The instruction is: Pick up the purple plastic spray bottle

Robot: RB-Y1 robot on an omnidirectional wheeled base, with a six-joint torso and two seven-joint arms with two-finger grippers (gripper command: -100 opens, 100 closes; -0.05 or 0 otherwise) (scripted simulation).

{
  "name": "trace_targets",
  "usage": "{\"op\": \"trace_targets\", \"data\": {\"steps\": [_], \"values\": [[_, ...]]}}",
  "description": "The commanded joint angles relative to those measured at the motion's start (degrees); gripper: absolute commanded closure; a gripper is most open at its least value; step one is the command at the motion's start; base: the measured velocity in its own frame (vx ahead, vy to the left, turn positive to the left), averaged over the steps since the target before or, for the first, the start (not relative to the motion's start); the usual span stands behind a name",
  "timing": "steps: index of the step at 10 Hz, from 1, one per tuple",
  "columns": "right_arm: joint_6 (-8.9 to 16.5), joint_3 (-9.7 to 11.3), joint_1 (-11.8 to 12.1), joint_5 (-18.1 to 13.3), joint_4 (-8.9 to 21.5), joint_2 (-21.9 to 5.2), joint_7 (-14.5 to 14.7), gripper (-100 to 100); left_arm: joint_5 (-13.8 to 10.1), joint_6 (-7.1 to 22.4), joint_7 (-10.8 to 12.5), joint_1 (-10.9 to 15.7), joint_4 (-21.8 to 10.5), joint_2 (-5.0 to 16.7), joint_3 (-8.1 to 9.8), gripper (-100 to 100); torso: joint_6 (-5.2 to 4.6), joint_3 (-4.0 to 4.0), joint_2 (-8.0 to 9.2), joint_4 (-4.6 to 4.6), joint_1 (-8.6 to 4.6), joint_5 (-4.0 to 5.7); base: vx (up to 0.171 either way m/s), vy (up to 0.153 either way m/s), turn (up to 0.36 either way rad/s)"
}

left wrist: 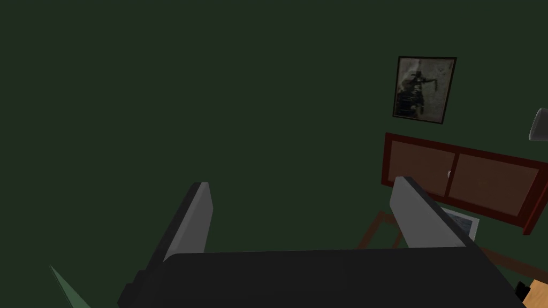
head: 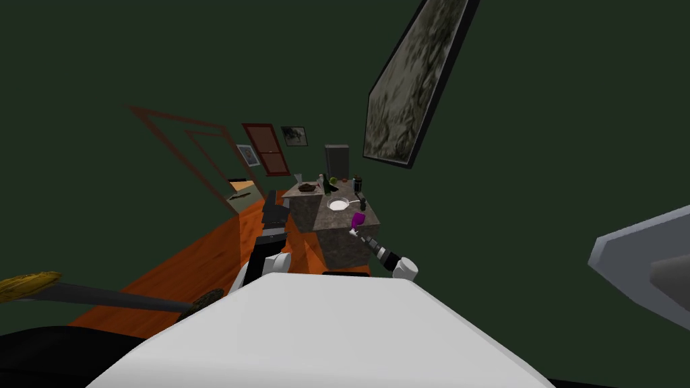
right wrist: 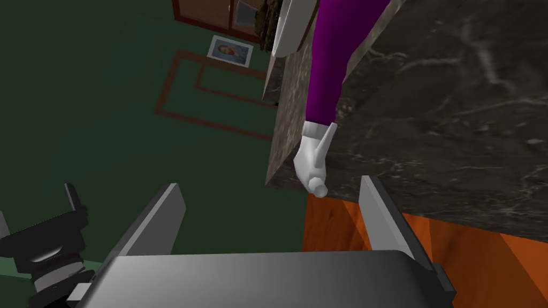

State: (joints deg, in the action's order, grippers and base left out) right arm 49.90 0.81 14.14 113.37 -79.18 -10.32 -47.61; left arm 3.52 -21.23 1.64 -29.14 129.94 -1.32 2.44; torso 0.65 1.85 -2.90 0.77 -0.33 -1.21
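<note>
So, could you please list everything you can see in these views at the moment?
spray bottle: one, purple with a white head, at the counter's near edge
counter: one, dark marbled, straight ahead
dish: one, white, on the counter beyond the spray bottle
green bottle: one, dark green, at the counter's far end
framed pictures: several, one large, grey in a black frame, on the green wall
cabinet: one, red-brown, on the far wall
floor: orange
left gripper: open, left of the counter
right gripper: open, just short of the spray bottle's head, not touching
</note>
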Motion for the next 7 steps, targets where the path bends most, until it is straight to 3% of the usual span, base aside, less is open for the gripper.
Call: {"op": "trace_targets", "data": {"steps": [1,7], "values": [[2.25,0.09,-0.4,2.86,2.39,-0.27,-1.23,-100,0.0,0.0,0.0,0.0,0.0,0.0,0.0,0,0.0,0.0,0.0,0.0,0.0,0.0,0.082,0.02,0.119],[6.56,0.39,-1.25,10.62,7.69,-0.84,-3.46,-100,0.0,0.0,0.0,0.0,0.0,0.0,0.0,0,-0.01,0.02,-0.03,0.01,0.04,-0.01,0.06,0.013,0.072]]}}
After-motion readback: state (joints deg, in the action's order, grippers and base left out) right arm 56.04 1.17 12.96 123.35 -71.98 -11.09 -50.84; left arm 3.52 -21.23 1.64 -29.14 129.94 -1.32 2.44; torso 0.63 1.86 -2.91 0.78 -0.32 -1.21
